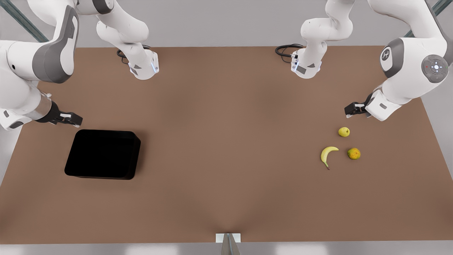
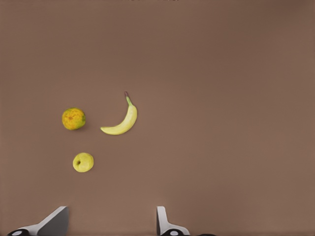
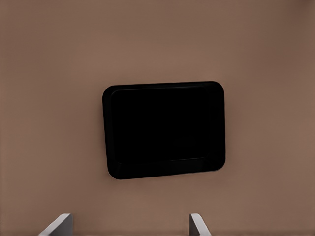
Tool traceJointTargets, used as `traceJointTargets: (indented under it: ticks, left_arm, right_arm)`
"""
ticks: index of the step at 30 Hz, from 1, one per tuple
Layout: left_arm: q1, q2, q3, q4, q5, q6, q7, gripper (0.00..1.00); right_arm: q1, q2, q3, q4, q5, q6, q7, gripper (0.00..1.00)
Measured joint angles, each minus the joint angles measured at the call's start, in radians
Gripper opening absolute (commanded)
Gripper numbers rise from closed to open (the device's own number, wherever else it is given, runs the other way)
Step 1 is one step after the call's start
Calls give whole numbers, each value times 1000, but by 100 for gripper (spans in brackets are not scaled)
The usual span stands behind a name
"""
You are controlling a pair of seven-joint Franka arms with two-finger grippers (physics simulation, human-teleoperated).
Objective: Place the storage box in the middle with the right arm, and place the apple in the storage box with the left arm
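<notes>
— Brown surface [image 1: 226, 177] all round us; our storage box [image 1: 102, 154] lies flat far toward the front view's left, well apart from the middle; the apple [image 1: 344, 132] rests on the opposite side, near a banana [image 1: 327, 155] and a mottled orange-green fruit [image 1: 354, 153].

— Our right gripper [image 1: 72, 119] hovers just beyond the box's far edge, fingers spread and holding nothing; our left gripper [image 1: 351, 109] hangs near the apple, fingers likewise parted and empty.

— So we judge the box comes first; we should come down over one low wall, pinch it squarely, and slide or lift it level toward the centre.

— Agreed; our left arm waits meanwhile; for the apple we should close across its widest part, keeping clear of the banana.
</notes>
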Motion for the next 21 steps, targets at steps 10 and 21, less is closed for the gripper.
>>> traceJointTargets:
  ticks: [10, 21]
  left_arm:
    - [60, 135, 321, -248, -257, -41, -508, 100]
    - [-3, 355, 562, -531, -1046, 205, -658, 100]
  right_arm:
    - [-200, 241, -97, -400, 0, 593, -388, 100]
    - [-314, 330, -121, -604, 11, 880, -500, 100]
